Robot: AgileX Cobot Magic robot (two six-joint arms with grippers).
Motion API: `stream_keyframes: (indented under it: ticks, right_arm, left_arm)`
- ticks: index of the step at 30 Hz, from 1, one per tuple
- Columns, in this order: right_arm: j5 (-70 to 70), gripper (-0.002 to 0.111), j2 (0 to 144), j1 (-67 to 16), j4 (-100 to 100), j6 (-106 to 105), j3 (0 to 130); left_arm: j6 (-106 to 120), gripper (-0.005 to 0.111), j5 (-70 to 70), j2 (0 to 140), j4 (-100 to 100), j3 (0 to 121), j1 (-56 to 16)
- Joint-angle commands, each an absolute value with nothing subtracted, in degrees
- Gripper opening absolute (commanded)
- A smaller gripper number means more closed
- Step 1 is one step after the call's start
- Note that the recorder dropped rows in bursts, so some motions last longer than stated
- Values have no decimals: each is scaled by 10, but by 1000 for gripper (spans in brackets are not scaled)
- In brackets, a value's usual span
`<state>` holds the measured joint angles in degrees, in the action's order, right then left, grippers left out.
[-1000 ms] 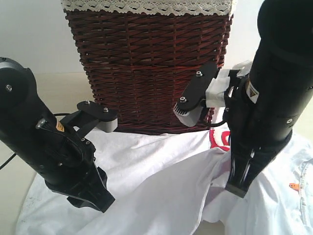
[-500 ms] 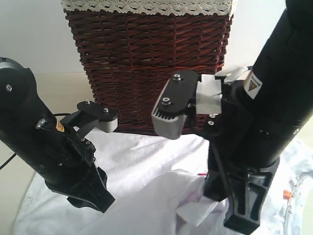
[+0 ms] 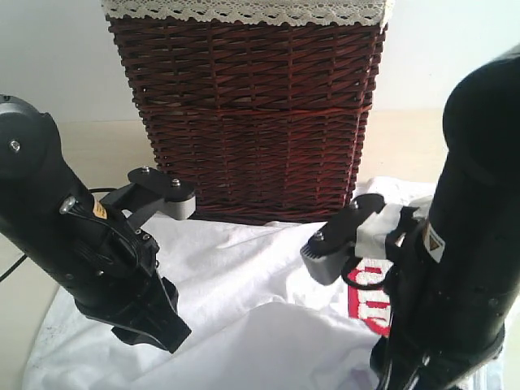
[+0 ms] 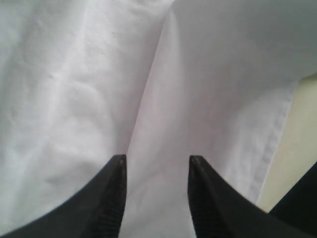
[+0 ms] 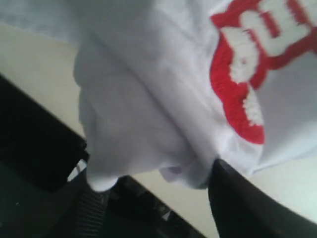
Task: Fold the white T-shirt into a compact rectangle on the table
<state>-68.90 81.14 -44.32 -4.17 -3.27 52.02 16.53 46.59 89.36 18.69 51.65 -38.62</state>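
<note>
Three close views of white T-shirt [image 3: 244, 276]

background: dark red-brown wicker basket [image 3: 252, 122], upright, back centre | rim: cream lace-edged liner [image 3: 244, 10] folded over basket top | behind: white wall [image 3: 49, 57] | far left: thin black cable [image 3: 10, 268], partly hidden

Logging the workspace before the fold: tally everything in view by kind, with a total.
Wicker basket: 1
White T-shirt: 1
Table: 1
Tools: 2, the left tool and the right tool
Total: 5
</note>
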Motion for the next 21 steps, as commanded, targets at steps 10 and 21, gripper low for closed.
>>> stream_keyframes:
  ticks: [10,21]
  right_arm:
    - [-700,55,761,-443,-346,-235,510]
    - [-668,8,814,-443,-147,-112,363]
  left_arm:
    - [168,41,466,893,193,515,-390]
    - [168,41,466,893,193,515,-390]
